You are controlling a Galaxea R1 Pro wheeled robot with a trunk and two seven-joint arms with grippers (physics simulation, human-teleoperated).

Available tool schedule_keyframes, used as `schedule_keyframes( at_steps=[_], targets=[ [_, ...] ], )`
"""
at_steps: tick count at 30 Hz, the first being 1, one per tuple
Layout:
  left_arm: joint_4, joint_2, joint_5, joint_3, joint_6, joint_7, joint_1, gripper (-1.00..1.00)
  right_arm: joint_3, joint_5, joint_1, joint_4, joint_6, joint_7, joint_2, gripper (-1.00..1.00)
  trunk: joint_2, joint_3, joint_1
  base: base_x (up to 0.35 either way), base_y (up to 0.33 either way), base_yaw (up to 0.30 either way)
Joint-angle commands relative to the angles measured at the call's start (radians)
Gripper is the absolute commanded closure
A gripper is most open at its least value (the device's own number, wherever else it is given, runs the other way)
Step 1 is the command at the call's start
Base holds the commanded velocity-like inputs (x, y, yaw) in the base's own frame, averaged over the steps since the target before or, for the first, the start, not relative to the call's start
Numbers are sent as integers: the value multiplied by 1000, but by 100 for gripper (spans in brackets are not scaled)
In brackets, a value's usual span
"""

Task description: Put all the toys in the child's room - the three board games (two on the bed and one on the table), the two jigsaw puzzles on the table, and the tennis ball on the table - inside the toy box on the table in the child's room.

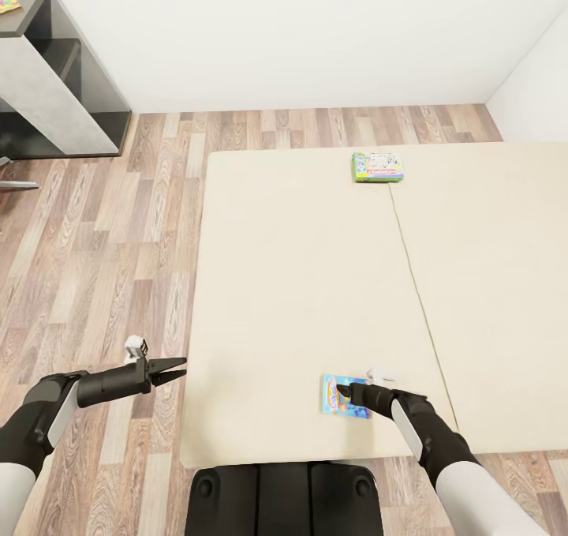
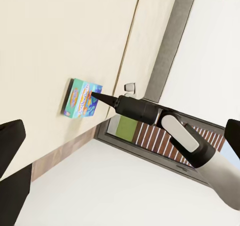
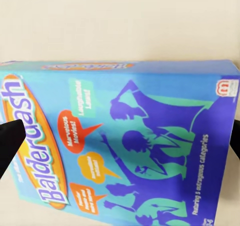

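Blue Balderdash board game (image 1: 345,396) is lying flat near the front edge of the bed (image 1: 300,283); right gripper (image 1: 348,394) is poised over it, fingers apart, nothing clamped. Left gripper (image 1: 175,369) is held off the bed's side, slightly parted, empty. Box judged light, rigid, glossy; opposite long edges should be pinched.

The bed (image 1: 315,283) wears a plain cream-beige cover, and the floor (image 1: 102,252) is brown-grey wood plank under white walls (image 1: 300,31). 1 board game (image 3: 120,141) is bright blue with purple silhouettes, orange speech bubbles and a blue-and-white-lettered orange oval; the other board game (image 1: 378,167) is pale green and white.
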Motion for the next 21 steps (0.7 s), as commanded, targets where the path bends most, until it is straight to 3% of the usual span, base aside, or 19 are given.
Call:
schedule_keyframes(
  at_steps=[1, 21],
  targets=[
    [0, 0, 1, 0, 10, -2, 0, -100, -2, -5, 0, -1, 7, 2, 0, -100, -1, -1, 1, 0, 0, 0],
    [-1, 0, 1, 0, 10, -1, 0, -100, -2, -1, 0, -1, 10, 2, 2, -100, -1, -1, 1, -3, 45, 0]
  ],
)
